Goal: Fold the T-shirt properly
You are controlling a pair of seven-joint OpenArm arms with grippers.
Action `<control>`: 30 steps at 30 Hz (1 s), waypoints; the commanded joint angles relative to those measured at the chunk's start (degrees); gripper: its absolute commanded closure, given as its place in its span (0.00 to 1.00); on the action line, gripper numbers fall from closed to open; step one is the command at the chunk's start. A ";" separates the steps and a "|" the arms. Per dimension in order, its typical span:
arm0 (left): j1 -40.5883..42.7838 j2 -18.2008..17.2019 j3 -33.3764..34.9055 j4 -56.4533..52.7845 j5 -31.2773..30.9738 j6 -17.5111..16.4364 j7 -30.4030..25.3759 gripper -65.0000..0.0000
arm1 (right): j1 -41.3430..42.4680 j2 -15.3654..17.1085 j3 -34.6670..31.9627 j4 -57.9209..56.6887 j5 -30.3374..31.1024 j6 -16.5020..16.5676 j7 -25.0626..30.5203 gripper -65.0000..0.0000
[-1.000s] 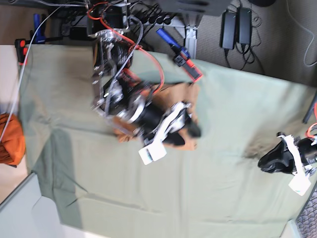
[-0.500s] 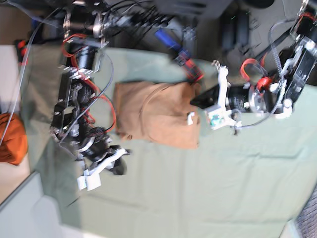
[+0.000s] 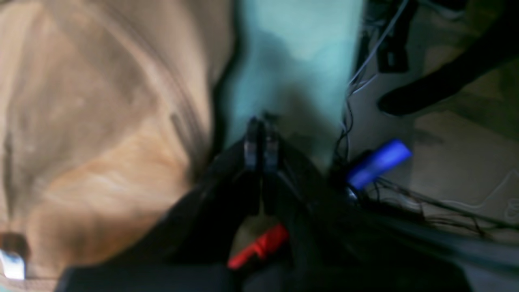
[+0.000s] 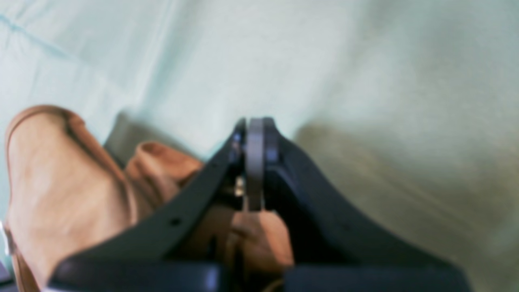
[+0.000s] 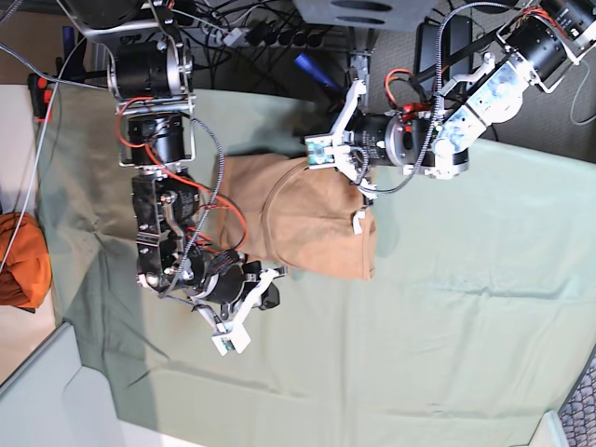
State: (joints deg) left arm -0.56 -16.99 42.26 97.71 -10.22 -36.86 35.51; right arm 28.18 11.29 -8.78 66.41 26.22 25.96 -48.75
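T-shirt [image 5: 307, 219] folded into tan rectangle on green cloth [image 5: 447, 307], between both grippers, left gripper [image 3: 259, 140] clenched empty just beside its edge, right gripper [image 4: 254, 138] clenched empty, shirt beside and beneath it

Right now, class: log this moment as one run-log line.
T-shirt: folded on green cloth | left end effector: shut, empty, beside shirt | right end effector: shut, empty, at shirt's edge

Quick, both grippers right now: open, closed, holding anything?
Left gripper: closed, nothing between the jaws, beside the T-shirt.
Right gripper: closed, nothing visibly gripped, T-shirt just behind it.
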 commanded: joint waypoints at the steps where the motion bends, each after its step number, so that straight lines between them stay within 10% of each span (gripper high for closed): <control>1: -1.70 -0.04 -0.44 -0.39 0.44 1.60 -1.25 1.00 | 1.49 0.48 -0.44 0.87 0.85 6.86 0.02 1.00; 20: -16.65 0.00 -6.34 -21.88 1.51 2.23 -7.74 1.00 | -6.75 13.62 -0.83 7.02 19.65 6.88 -10.45 1.00; 30: -22.01 0.20 -6.32 -23.65 1.51 2.93 -8.79 1.00 | -18.58 11.85 -0.68 19.85 20.11 6.86 -11.58 1.00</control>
State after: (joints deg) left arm -20.99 -16.97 36.34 73.25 -8.16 -34.81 27.81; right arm 8.64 22.81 -9.87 85.38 45.36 25.96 -60.77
